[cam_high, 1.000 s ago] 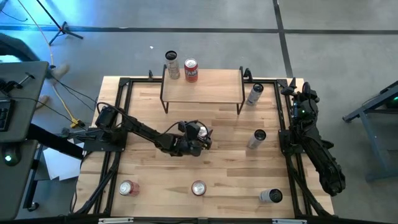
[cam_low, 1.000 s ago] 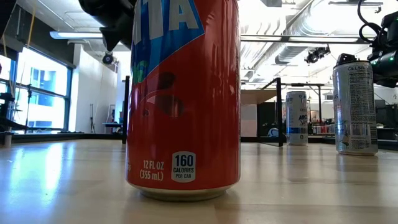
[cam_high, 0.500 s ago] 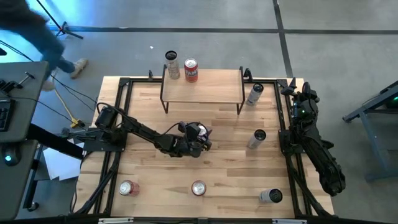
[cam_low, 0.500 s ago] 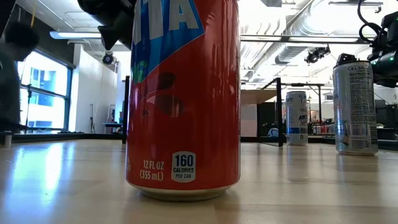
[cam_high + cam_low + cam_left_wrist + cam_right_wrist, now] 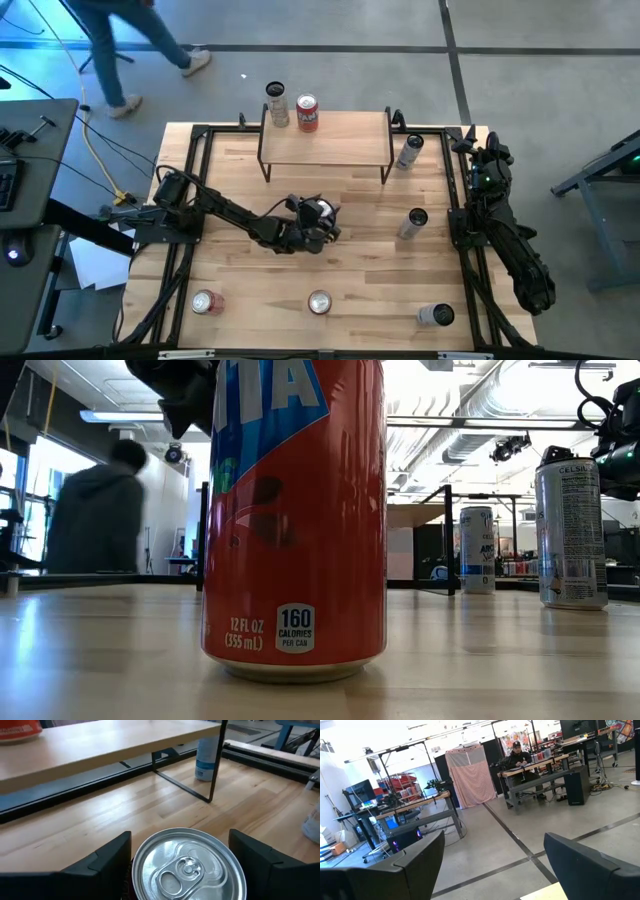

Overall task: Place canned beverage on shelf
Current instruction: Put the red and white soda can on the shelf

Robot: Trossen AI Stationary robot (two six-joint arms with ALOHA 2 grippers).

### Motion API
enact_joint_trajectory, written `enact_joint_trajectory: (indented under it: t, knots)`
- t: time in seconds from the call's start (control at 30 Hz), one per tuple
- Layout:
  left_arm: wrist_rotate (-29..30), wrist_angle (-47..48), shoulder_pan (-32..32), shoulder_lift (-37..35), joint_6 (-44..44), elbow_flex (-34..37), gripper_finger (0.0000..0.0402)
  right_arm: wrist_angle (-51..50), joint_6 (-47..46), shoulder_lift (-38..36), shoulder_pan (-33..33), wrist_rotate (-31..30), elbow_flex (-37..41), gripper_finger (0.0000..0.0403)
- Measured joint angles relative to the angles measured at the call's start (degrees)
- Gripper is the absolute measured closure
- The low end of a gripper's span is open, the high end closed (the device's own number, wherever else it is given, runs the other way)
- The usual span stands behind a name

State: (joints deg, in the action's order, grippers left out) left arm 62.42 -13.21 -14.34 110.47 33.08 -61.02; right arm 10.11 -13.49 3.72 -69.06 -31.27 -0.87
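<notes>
- High view showed the left tool (image 5: 318, 222) out at mid-desk, in front of the shelf (image 5: 350, 138), with its arm stretched across from the left rail.
- Left wrist view showed why it sat there: a silver-topped can (image 5: 189, 866) stood upright between the two dark fingers (image 5: 107, 857), which flanked its rim closely on both sides. The tool looked narrowed onto the can, set for a grip around the body just under the lid; I judged it as holding the can, though the actual contact lay below the rim, out of sight.
- That can stood on the desk (image 5: 370, 260), not yet raised, so the task's step in hand was the pick.
- Two cans already stood on the shelf's far-left end: a silver one (image 5: 276, 103) and a red one (image 5: 307, 113), just beside each other. Most of the board to their right was bare, which was probably where the next can belonged.
- Other cans waited around the desk: one (image 5: 409, 152) near the shelf's right legs, one (image 5: 412, 223) farther right, and three along the near edge.
- Right tool (image 5: 492, 865) rested parked at the right rail, aimed out into the room, its fingers apart and holding nothing.
- Low view was mostly filled by a red can (image 5: 295, 520) close to the lens.
- A person (image 5: 130, 40) walked on the floor beyond the desk.
</notes>
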Motion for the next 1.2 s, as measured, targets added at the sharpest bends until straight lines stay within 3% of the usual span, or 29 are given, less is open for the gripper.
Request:
enact_joint_trajectory:
  t: [0.27, 0.63, 0.8, 1.2]
  knots:
    - [2.42, 0.00, -0.40, -0.06, -4.06, -3.05, 0.0149, 0.00, 0.00, -0.01, -0.02, 0.00, -0.01, 0.0075]
    - [1.62, 0.03, 0.13, -7.25, -13.27, -4.84, 0.0149, 0.00, -0.01, 0.00, 0.00, -0.02, -0.01, 0.0075]
    - [-2.33, -0.06, 2.47, -11.27, -16.34, -4.84, 0.0149, 0.00, -0.01, 0.00, -0.01, -0.02, -0.01, 0.0075]
    - [-17.96, -0.13, 12.53, -14.86, -18.36, -5.13, 0.0149, 0.00, 0.01, 0.00, -0.01, -0.02, -0.01, 0.0075]
